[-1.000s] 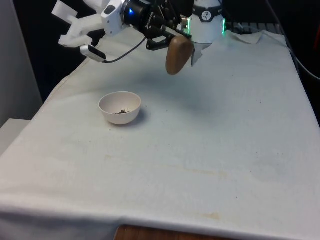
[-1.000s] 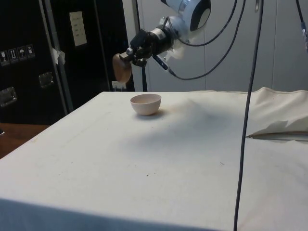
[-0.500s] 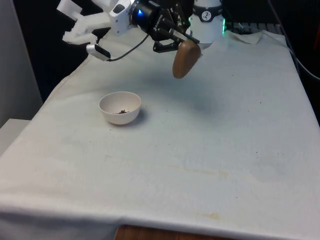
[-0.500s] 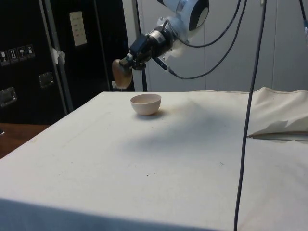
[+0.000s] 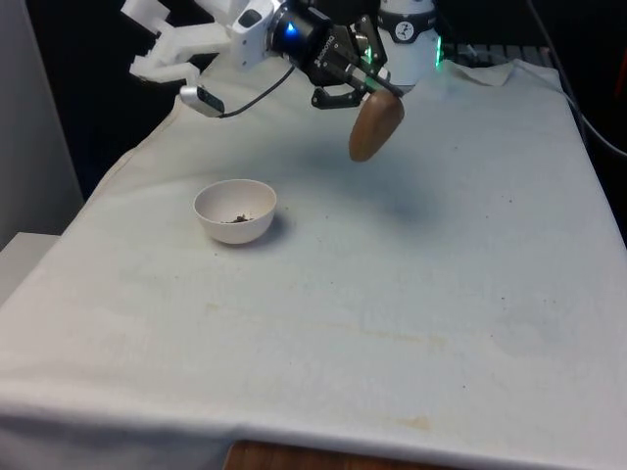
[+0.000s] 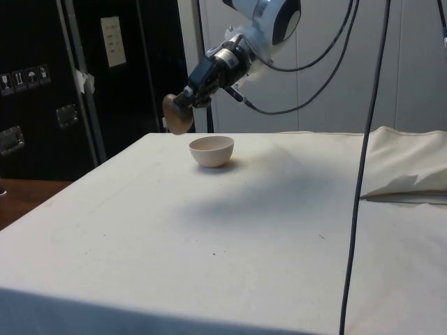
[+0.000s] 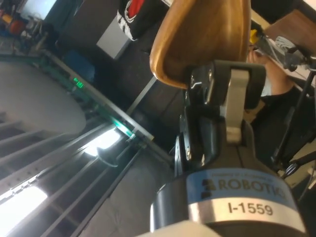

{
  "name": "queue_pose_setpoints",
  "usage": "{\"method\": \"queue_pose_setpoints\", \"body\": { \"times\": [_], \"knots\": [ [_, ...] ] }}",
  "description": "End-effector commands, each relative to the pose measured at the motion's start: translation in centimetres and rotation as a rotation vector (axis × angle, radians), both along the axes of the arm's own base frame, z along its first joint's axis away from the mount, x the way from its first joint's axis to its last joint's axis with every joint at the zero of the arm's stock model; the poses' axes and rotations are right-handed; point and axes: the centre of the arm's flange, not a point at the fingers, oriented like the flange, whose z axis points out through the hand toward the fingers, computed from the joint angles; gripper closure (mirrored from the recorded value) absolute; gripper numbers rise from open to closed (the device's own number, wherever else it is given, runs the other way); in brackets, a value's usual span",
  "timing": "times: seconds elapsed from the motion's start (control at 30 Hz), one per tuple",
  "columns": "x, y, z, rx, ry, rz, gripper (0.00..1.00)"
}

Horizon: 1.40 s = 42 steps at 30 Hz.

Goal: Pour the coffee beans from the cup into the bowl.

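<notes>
Claw (image 5: 361,91) clamped on brown cup (image 5: 375,127), fingers closed on its upper end; cup held well above the desk (image 5: 392,294), tilted, hanging down from the claw. Cup smooth, rounded, wood-toned, egg-like outline in the front view; same brown rounded shape in the side view (image 6: 177,114), just beside the bowl (image 6: 211,151) in that picture but higher. In the wrist view, cup (image 7: 202,34) glossy amber-brown with a curved wall, gripped by the dark metal fingers (image 7: 232,94). Cannot tell the cup's contents.

Bowl (image 5: 235,211) small, round, off-white, matte, thick rim, standing upright on the desk toward the front view's left edge, in the far half. Small dark patch of coffee beans (image 5: 236,217) at its bottom. Cup apart from the bowl, off toward the far end and the front view's right of it, not over the rim.

Desk covered in white cloth, slightly creased, with faint brownish stains near the near edge. Cloth bunched into a fold (image 6: 408,174) at the side view's right.
</notes>
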Motion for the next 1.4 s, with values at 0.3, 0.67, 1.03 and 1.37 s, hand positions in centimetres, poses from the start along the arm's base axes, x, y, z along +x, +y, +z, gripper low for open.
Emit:
{"method": "queue_pose_setpoints", "body": {
  "times": [0.3, 0.67, 1.03, 1.37],
  "knots": [
    [0.0, 1.1, -0.3, -0.054, -0.002, 0.022, 1.00],
    [-0.4, 2.4, -0.6, -0.145, -0.004, 0.056, 1.00],
    [-1.0, 2.8, -0.8, -0.195, -0.017, 0.112, 1.00],
    [-1.6, 3.0, -1.0, -0.234, -0.033, 0.182, 1.00]
  ]
}}
